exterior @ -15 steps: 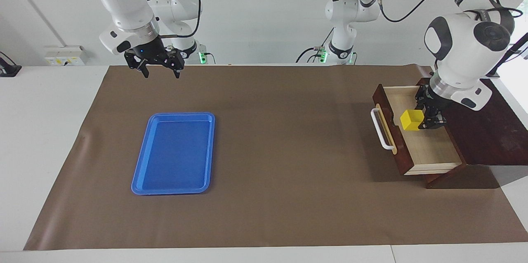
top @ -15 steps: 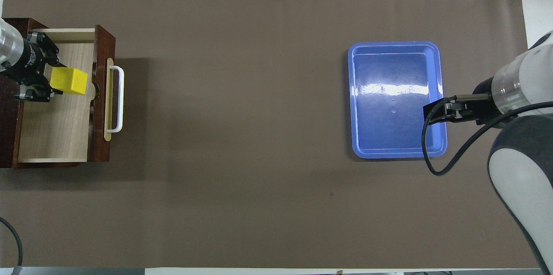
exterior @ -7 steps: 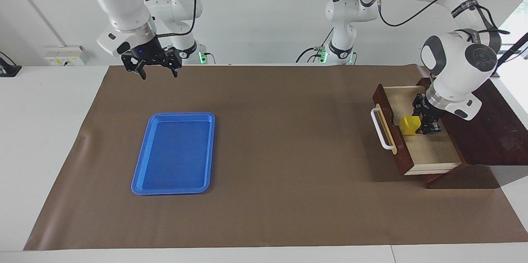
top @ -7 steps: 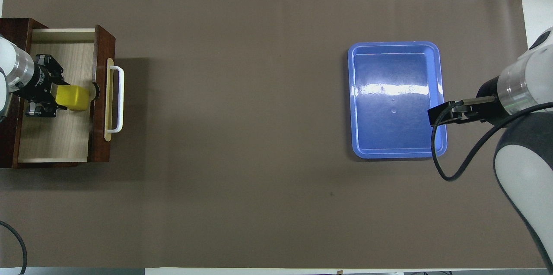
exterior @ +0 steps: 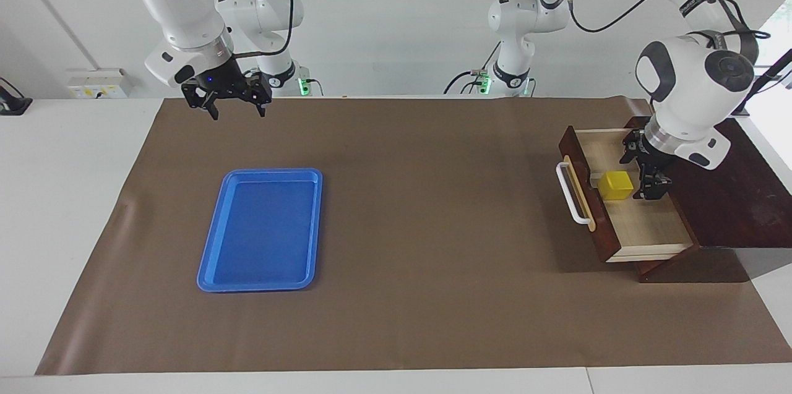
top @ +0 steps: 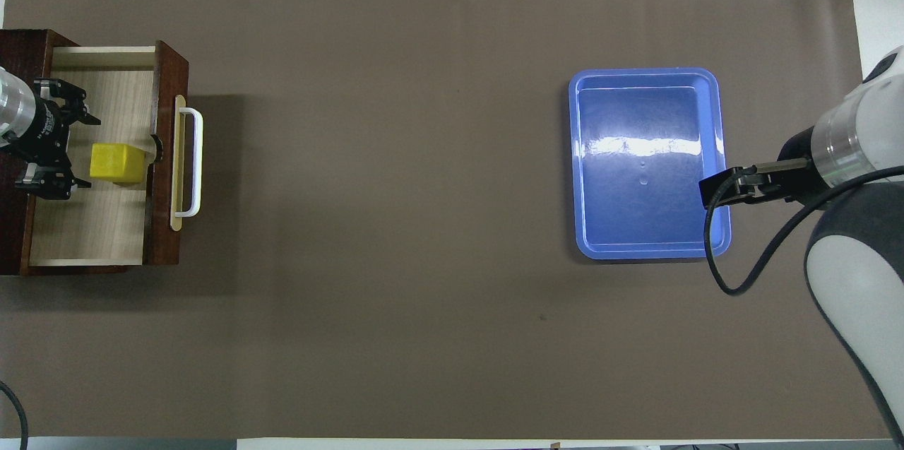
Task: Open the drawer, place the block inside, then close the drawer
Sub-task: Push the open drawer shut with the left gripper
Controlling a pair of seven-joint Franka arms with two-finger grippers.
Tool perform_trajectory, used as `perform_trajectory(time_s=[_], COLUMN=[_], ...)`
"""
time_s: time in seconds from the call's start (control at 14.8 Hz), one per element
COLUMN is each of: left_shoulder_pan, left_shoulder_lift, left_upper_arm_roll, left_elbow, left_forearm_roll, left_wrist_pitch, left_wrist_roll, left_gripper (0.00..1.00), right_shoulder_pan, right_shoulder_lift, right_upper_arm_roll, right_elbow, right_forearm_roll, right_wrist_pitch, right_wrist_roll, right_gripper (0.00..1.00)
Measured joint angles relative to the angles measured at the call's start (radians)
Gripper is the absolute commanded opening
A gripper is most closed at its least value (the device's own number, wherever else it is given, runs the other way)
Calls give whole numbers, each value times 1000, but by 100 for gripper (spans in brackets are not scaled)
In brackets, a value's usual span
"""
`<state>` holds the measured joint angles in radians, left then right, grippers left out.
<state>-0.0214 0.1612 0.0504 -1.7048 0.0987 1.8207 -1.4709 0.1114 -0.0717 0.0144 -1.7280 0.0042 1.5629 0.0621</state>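
The left gripper (exterior: 646,168) hangs over the pale floor of the open drawer, fingers spread wide and gripping nothing. Its fingertips straddle a gap just beside the small bright yellow cube block (exterior: 616,185), which sits flat on the drawer floor, clear of both fingers. In the overhead view the left gripper (top: 60,139) stands between the block (top: 116,162) and the dark box body.

The dark reddish-brown wooden drawer (exterior: 643,221) is pulled fully out of its dark wooden box (exterior: 736,196) at the left arm's end of the table. The block rests close to the inside of the drawer front, near the white bar handle (exterior: 570,193). Bare drawer floor lies open on the part of the drawer farther from the robots. The left arm bends down over the box, wrist tilted toward the drawer front.

The right gripper (exterior: 235,100) hangs high over the brown paper mat (exterior: 433,227) by the tray's outer edge, fingers spread apart and empty; this arm waits. The flat blue plastic tray (exterior: 210,258) lies on the mat toward the right arm's end, about as far from the robots as that gripper. A wide bare stretch of mat separates tray and drawer.

Lettering on the arm cable straps is too small to read.
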Motion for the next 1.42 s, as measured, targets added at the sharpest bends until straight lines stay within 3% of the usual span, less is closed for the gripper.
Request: perform_trajectory(time_s=[0.2,0.47,0.81,1.42], left_shoulder_pan=[-94,-192,-195,-125], left_shoulder_lift=[0,3,-20,-30], left_upper_arm_roll=[-14,-19,-13,-3], left_elbow=[71,18,-117,-136], left_forearm_roll=[-12,-12,-12,-16], left_wrist_pitch=[-62,-31,91,150], left_wrist_roll=[-88,-169,-171,-123], left_gripper=[100,100,100,100], right_shoulder_pan=[0,0,-5,-14], right_shoulder_lift=[0,-1,-1,-2], right_upper_arm_roll=[0,0,-2,-2], right_elbow=[-2,-4,-5,-5], right_forearm_roll=[0,0,0,0], right_wrist_pitch=[0,0,0,0], right_wrist_roll=[0,0,0,0], right_gripper=[100,100,100,100])
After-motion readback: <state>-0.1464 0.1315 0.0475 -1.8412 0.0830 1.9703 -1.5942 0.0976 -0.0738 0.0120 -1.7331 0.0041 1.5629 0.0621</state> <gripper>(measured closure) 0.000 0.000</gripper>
